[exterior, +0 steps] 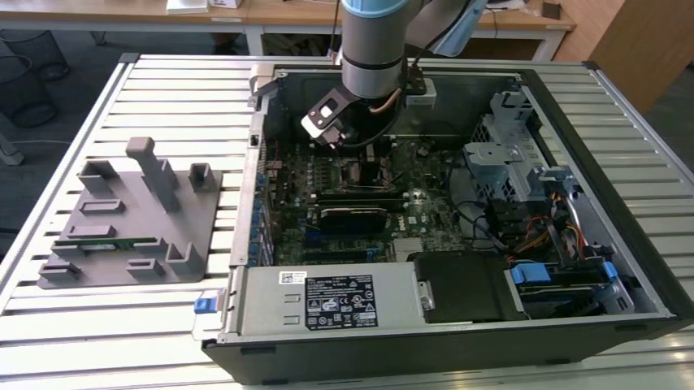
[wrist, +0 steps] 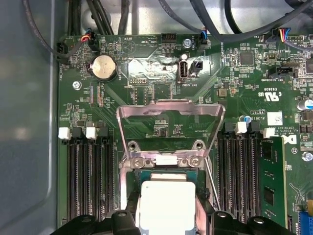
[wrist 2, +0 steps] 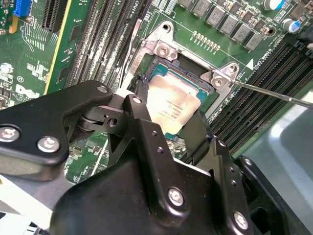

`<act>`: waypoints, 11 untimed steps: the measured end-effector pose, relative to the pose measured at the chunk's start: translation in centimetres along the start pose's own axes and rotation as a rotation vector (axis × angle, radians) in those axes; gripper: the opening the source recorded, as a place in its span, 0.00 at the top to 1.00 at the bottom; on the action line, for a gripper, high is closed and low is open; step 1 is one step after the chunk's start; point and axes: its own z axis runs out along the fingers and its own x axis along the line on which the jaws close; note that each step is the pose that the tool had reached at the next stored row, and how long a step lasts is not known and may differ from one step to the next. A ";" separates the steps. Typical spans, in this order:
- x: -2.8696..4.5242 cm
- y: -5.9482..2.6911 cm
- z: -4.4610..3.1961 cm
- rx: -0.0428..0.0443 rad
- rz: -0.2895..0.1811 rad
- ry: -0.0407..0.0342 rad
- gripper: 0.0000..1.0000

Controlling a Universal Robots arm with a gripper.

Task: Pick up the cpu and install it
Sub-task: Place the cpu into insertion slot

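**Jaws clamped on cpu at the open socket**

Jaws closed on two opposite edges of the cpu (wrist 2: 171,105), one black tip on each side; seen in both wrist views. The cpu (wrist: 166,205) is silver side up, down in the motherboard socket opening. Can't tell if it is fully seated.

- Load plate (wrist: 171,106) is flipped up and stands just beyond the cpu.
- Socket frame (wrist 2: 164,49), with its screws, borders the cpu on the far side from the jaws.
- Thin retention lever (wrist 2: 274,93) is swung out and runs beside the socket over the memory slots.
- Empty memory slots (wrist: 88,181) flank the socket on both sides, close to the jaw tips.
- One fitted memory module (wrist: 271,186) sits in the outer slot of one bank.
- Coin cell battery (wrist: 103,67) and cable bundles lie further up the board, well apart from the cpu.

In the exterior view the arm (exterior: 375,41) reaches down into the open computer case (exterior: 607,268), which lies on a slatted surface (exterior: 162,89). The power supply (exterior: 325,301) and drive cage (exterior: 509,154) crowd the board's edges. A grey tray (exterior: 130,219) sits on the exterior view's left, outside the case, with a memory stick (exterior: 103,241) in it.
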 end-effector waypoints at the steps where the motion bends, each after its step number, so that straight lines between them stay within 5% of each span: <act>1: 0.00 0.00 0.00 -0.0001 0.000 0.0000 0.47; 11: 0.00 0.02 -0.31 -0.0002 -0.007 0.0001 0.47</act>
